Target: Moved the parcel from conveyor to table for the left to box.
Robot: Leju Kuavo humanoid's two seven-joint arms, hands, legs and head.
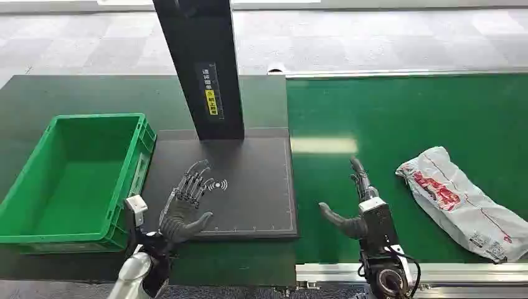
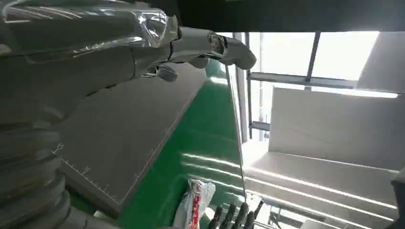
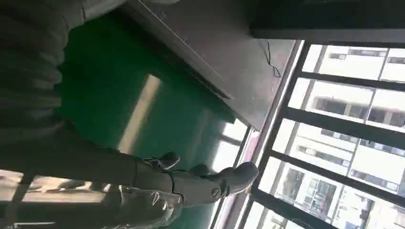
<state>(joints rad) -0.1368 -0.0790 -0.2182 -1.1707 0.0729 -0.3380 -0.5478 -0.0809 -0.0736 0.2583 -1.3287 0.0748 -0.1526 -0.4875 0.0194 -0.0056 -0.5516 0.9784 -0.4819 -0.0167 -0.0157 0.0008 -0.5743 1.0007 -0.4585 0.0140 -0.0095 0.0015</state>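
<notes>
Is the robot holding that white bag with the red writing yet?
No. Both hands are empty: the right hand is open over the green belt, apart from the parcel, and the left hand is open over the dark pad.

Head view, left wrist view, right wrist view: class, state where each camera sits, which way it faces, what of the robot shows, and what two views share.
Head view: high on the body, looking down at the green conveyor belt; left hand and right hand show.
Left wrist view: behind the left hand, facing across the dark grey mat; thumb shows.
Right wrist view: behind the right hand, facing windows.
Shared: the white plastic parcel with red print in head and left wrist views.
</notes>
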